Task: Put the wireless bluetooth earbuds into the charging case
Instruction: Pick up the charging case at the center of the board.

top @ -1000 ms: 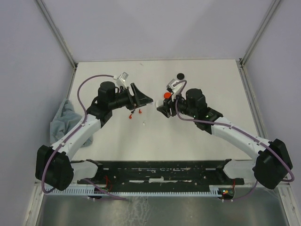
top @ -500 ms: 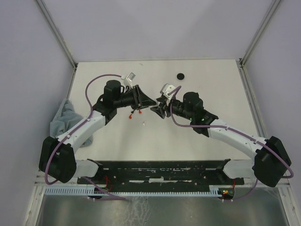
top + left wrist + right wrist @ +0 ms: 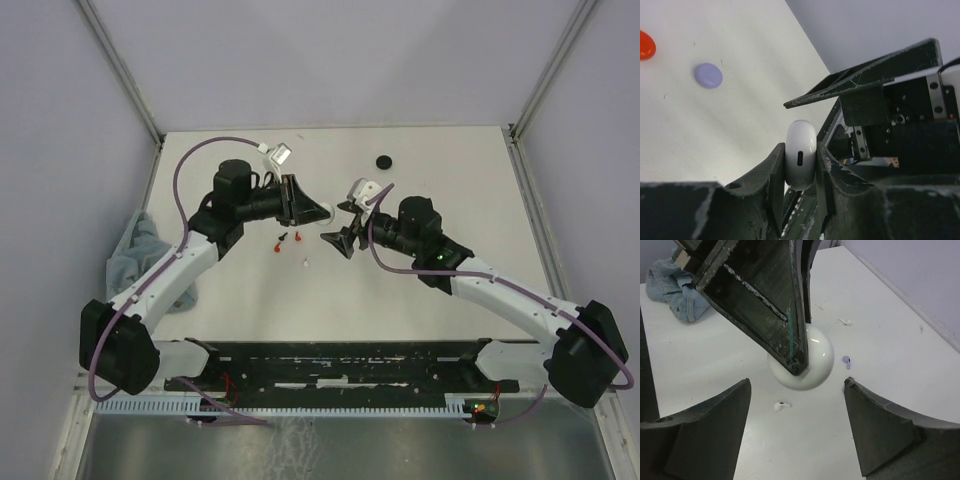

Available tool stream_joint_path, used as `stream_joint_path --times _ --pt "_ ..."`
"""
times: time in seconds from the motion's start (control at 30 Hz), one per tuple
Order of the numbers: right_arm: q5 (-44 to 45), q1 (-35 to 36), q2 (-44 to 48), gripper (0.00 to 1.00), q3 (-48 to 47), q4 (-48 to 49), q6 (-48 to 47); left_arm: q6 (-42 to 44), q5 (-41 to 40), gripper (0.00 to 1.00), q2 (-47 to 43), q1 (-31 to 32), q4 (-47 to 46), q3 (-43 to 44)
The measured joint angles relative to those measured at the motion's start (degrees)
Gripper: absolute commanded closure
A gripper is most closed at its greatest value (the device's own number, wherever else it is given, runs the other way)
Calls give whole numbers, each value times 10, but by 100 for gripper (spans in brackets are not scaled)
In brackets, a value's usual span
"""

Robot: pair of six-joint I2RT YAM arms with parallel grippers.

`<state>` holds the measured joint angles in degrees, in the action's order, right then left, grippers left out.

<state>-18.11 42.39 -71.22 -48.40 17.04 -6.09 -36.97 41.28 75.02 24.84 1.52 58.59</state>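
Observation:
My left gripper (image 3: 800, 148) is shut on a white round charging case (image 3: 800, 160), held edge-on above the table. The same case (image 3: 812, 367) hangs in the right wrist view, partly behind the left fingers (image 3: 765, 295). My right gripper (image 3: 797, 382) stands open just in front of the case, jaws wide and touching nothing. In the top view the two grippers meet tip to tip, left (image 3: 318, 214) and right (image 3: 335, 240). On the table lie a white earbud (image 3: 781, 405), a lavender earbud (image 3: 846, 360), another white earbud (image 3: 844, 321) and red earbuds (image 3: 280, 243).
A red case (image 3: 645, 44) and a lavender case (image 3: 708, 75) lie on the table beyond the left gripper. A black case (image 3: 382, 160) sits at the back. A crumpled blue cloth (image 3: 135, 255) lies at the left edge.
My left gripper has shut on the white case. The right gripper's jaws have sprung wide and drawn back a little from the case.

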Motion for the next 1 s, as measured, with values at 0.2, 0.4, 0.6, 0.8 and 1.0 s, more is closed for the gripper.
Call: stream_joint_path --times 0.2,0.4,0.6,0.8,1.0 --pt "-53 -27 40 14 -30 -92 2 127 41 90 -36 0 29 12" --pt "-134 -66 49 16 -92 -172 9 266 90 96 -68 0 46 15" --pt "-196 -74 48 19 -105 -188 40 335 122 97 -87 0 42 18" --pt "-235 -76 45 25 -105 -150 89 314 129 97 -100 0 -27 -4" --pt "-260 -76 22 34 -105 -110 122 254 127 97 -110 0 -110 -45"
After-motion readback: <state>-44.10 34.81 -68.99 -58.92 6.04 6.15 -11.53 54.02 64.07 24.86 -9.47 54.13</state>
